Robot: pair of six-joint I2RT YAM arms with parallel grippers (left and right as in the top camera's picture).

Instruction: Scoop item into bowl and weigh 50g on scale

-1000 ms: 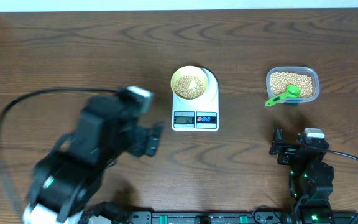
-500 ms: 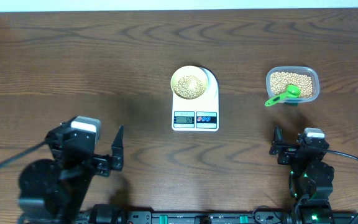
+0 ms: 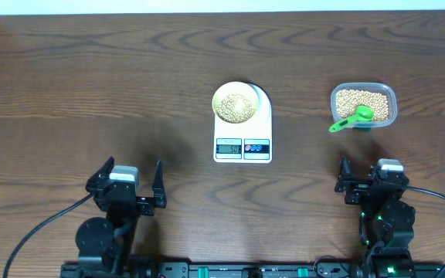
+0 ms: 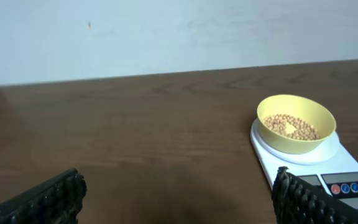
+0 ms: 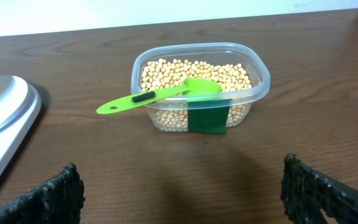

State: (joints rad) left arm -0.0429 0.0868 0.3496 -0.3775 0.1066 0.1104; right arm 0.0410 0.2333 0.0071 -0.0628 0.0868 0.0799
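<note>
Table [image 3: 91, 77] of dark brown wood fills the overhead view, with a pale wall behind its far edge. Both arms sit at the near edge, well apart from everything else. The left tool [image 3: 130, 177] has its jaws spread wide with nothing between them, and the right tool [image 5: 179, 193] is likewise wide open and empty.

The scale [image 3: 242, 147], white and flat, lies near the middle of the table, its display and its red and blue buttons [image 4: 347, 188] facing the arms. Digits show on the display, but they are too small to read.

To the scale's right, apart from it, stands a clear plastic tub [image 5: 261, 87] with a green patch [image 5: 207, 118] on its near wall. The pale yellow bowl [image 4: 297, 144] sits upright on the scale's round platform.

A bright green scoop [image 5: 160, 94] rests in the tub, its handle sticking out over the left rim.

Tan beans [image 4: 291, 126] form a shallow layer in the bowl; many more fill the tub.
</note>
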